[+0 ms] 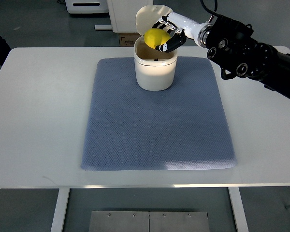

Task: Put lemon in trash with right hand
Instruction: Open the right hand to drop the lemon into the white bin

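The lemon (155, 37) was held directly above the open mouth of the small white bin (154, 67), which stood at the far end of a blue-grey mat (157, 123) on the white table (38, 111); the bin's lid (147, 17) was tipped up behind it. The lemon was judged to be light, firm and rounded, with a waxy skin that could slip under a loose hold; it was thought unlikely to bruise from a short drop; a hold across its widest part was judged the most secure. The right hand (168, 34), reaching in from the right edge, was seen curled around the fruit, with dark fingertips (170, 44) wrapped over the near side and the fruit's left end left bare; the hand was therefore closed on the lemon, not spread. Whether the fruit touched the bin's rim could not be told; it appeared to hang just over the opening. Only a loosening of the fingers was judged to be needed for the fruit to fall inside; the left hand was not seen.
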`<state>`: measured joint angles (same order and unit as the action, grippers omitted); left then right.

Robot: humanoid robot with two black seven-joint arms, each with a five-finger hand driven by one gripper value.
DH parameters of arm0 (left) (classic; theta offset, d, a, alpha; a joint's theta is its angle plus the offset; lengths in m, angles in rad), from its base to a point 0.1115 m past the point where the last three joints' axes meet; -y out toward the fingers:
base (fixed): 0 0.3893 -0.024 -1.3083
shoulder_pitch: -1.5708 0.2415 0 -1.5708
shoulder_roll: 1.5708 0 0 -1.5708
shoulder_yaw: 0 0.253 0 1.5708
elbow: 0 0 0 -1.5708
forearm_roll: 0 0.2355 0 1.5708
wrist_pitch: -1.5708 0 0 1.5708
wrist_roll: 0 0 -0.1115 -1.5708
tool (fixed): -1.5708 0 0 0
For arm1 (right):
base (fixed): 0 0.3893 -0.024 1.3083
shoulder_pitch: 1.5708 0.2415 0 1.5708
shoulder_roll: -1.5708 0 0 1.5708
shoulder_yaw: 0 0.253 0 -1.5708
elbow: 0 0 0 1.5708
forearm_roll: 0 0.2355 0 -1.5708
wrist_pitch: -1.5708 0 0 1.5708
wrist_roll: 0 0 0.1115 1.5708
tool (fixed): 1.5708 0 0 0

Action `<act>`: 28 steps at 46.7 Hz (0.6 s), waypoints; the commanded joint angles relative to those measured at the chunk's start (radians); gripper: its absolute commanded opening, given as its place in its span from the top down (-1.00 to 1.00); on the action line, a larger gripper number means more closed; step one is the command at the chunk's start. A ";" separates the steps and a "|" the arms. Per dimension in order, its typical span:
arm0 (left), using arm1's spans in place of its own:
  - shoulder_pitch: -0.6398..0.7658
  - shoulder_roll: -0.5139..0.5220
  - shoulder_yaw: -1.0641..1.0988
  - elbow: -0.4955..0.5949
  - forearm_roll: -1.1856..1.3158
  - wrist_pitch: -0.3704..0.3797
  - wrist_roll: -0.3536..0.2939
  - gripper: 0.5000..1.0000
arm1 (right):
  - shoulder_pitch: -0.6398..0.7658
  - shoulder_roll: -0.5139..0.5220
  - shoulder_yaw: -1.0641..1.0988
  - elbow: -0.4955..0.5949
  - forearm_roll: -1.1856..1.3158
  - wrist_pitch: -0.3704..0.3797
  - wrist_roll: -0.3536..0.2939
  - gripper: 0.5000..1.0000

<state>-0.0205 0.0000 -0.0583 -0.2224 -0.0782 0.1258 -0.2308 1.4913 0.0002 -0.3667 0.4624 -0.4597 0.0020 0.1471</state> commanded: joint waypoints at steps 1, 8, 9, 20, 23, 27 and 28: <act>0.001 0.000 0.000 0.000 0.000 0.000 -0.001 -1.00 | 0.001 0.000 0.002 0.002 0.001 0.007 0.002 0.32; 0.001 0.000 0.000 0.000 0.000 0.000 -0.001 -1.00 | 0.007 0.000 0.002 0.004 0.001 0.012 0.002 0.00; -0.001 0.000 0.000 0.000 0.002 0.000 -0.001 -1.00 | 0.007 0.000 0.002 0.005 0.001 0.012 0.002 -0.05; 0.001 0.000 0.000 0.000 0.000 0.000 0.001 -1.00 | 0.015 0.000 0.003 0.016 0.001 0.013 0.002 -0.29; 0.001 0.000 0.000 0.000 0.000 0.000 -0.001 -1.00 | 0.015 0.000 0.003 0.018 0.001 0.013 0.003 -0.30; 0.001 0.000 0.000 0.000 0.000 0.000 0.001 -1.00 | 0.015 0.000 0.003 0.018 0.001 0.013 0.003 -0.33; 0.001 0.000 0.000 0.000 0.000 0.000 0.001 -1.00 | 0.017 0.000 0.003 0.018 0.001 0.013 0.003 -0.33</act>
<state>-0.0200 0.0000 -0.0581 -0.2224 -0.0782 0.1258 -0.2310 1.5064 0.0000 -0.3635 0.4801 -0.4587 0.0153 0.1499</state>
